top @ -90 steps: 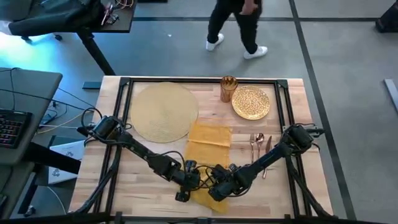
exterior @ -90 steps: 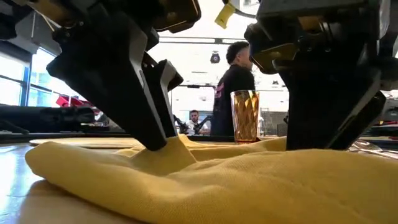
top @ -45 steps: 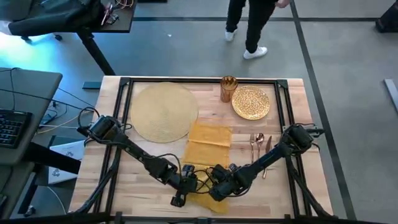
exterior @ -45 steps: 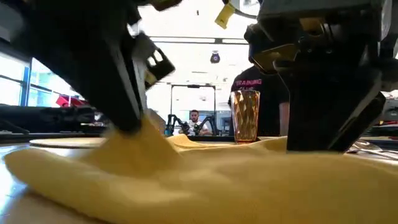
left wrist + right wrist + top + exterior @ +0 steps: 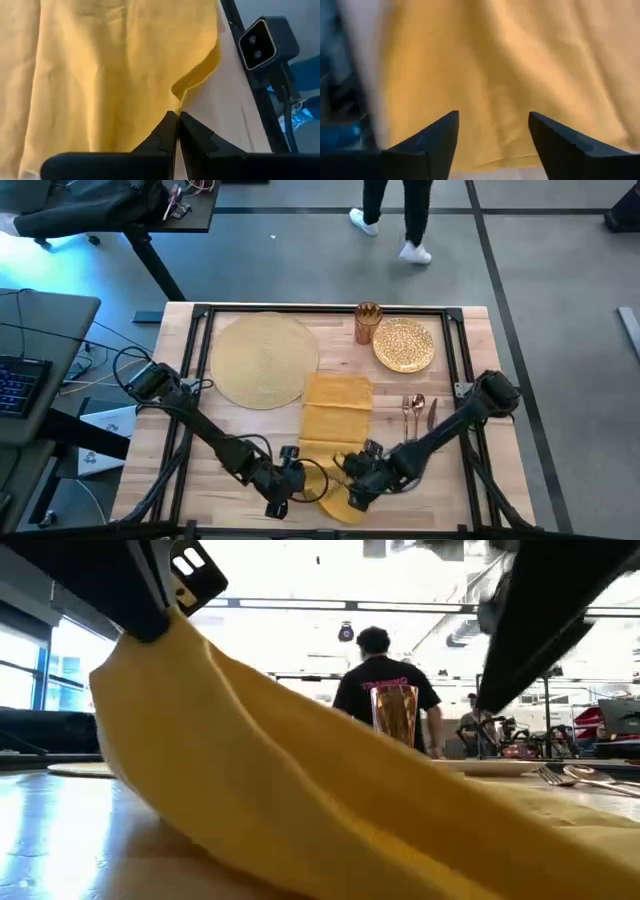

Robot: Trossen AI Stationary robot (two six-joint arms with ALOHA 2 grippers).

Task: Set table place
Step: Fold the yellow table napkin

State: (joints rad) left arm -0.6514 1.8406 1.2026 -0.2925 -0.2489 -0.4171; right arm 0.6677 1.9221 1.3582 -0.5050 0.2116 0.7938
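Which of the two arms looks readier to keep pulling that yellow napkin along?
Left. The left gripper is shut on the napkin's edge and lifts it, while the right gripper hangs open above the cloth, gripping nothing.

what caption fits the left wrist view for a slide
Left claw shut on the edge of the yellow napkin, pinching a fold.
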